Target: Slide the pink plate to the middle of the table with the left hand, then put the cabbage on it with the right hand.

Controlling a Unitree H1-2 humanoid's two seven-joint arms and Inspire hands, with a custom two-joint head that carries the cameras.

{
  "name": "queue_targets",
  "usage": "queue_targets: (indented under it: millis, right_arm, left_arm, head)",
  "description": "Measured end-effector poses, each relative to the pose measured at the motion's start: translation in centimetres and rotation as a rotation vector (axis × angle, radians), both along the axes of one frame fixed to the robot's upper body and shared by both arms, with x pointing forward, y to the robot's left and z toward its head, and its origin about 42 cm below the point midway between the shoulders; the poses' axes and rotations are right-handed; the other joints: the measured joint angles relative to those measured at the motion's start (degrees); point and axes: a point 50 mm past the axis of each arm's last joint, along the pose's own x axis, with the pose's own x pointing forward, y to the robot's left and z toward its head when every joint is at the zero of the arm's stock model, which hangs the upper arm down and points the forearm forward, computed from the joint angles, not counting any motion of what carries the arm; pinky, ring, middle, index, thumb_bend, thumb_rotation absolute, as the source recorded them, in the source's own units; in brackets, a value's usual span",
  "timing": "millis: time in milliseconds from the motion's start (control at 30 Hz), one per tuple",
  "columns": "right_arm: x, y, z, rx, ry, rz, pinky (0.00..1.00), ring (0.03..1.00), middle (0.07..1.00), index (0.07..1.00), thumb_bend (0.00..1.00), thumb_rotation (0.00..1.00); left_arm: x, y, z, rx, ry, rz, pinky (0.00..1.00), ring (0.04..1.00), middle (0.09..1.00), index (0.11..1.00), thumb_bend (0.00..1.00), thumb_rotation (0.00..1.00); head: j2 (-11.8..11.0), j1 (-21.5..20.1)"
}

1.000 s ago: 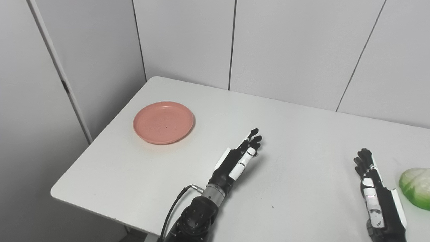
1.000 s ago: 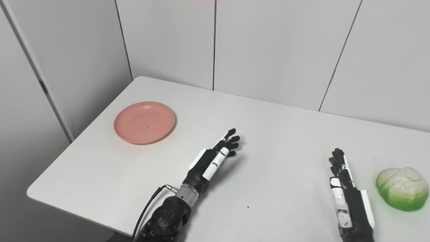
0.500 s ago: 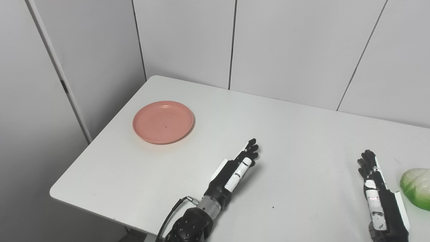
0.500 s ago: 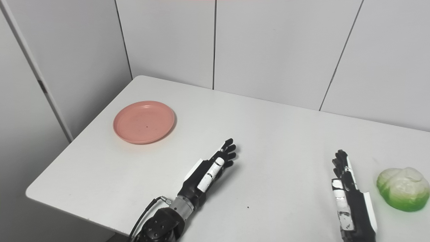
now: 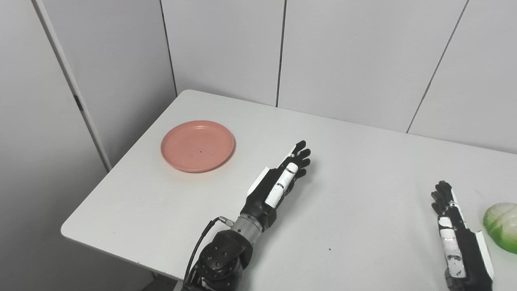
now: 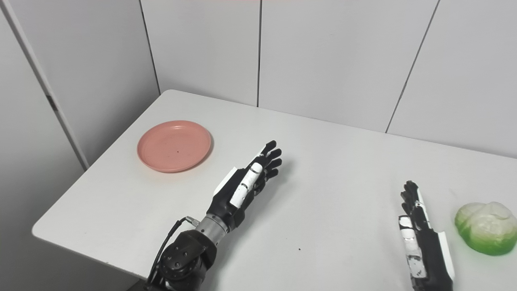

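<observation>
Two empty hands, left hand [image 5: 278, 182] open right of pink plate [image 5: 197, 146], right hand [image 6: 420, 234] open beside cabbage [image 6: 486, 228]

One pink plate [image 5: 197, 145] sits at the upper left of the tabletop [image 5: 363, 169]. One cabbage [image 6: 485, 227] lies at the lower right of the frame. Two robot hands show: the left robot hand [image 5: 280, 182] at center, the right robot hand [image 6: 420, 232] at lower right.
</observation>
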Motion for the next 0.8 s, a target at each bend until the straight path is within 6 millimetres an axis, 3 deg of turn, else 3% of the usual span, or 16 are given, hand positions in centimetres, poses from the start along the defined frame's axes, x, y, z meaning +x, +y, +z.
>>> queue_targets:
  millis: [133,533,800]
  right_arm:
    - [0.0,0.0,0.0,0.000,0.001,0.000,1.00,0.983,0.978,0.972,0.28,1.00]
    - [0.1,0.0,0.0,-0.008,0.003,-0.004,1.00,0.984,0.979,0.969,0.27,1.00]
    - [0.1,-0.1,-0.1,-0.013,0.008,-0.007,0.99,0.970,0.974,0.968,0.31,1.00]
  left_arm:
    - [0.9,1.2,1.8,-0.017,-0.057,0.027,0.97,0.982,0.996,0.987,0.52,1.00]
    - [2.5,7.0,4.3,0.046,-0.144,0.188,0.97,0.980,0.991,0.991,0.53,1.00]
    - [3.6,9.9,4.7,0.077,-0.183,0.344,0.97,0.976,0.992,0.990,0.52,1.00]
  head:
    - [-0.18,0.00]
    - [-0.62,0.44]
    - [-0.97,1.23]
